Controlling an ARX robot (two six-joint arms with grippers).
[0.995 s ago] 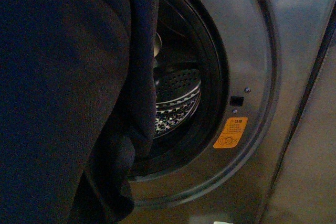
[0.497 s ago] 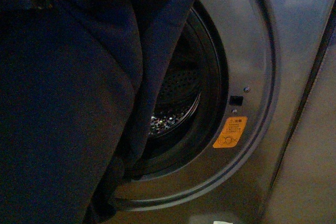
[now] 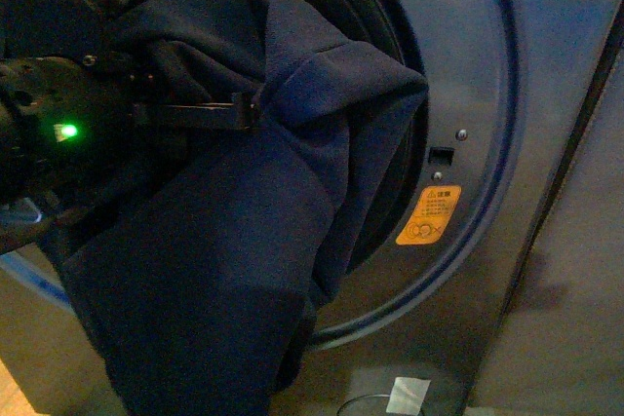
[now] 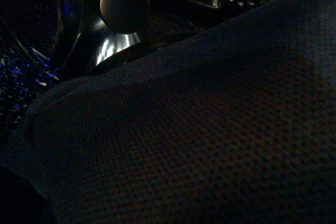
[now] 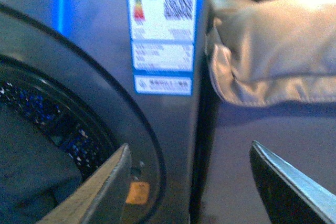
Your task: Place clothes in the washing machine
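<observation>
Navy clothes [image 3: 224, 241] bunched across the porthole [image 3: 388, 56] of the washing machine [image 3: 468, 65], lower part hanging below it, left end effector [image 3: 249, 111] clamped on a fold of fabric, right end effector [image 5: 191, 182] spread wide, empty, near the energy label [image 5: 163, 32]

The only surface [image 3: 8, 402] that shows is a thin, pale tan sliver in the lower left corner of the front view, too small to tell what it is made of. Along the lower edge of the same view, under the round opening of the washing machine [image 3: 546, 94], a small white scrap [image 3: 408, 394], like paper or tape, sits just beside the curved rim of a dark round thing [image 3: 369, 404]; whether these two lie on the surface or belong to the machine's front cannot be told. The place where the machine meets the surface is cut off.
</observation>
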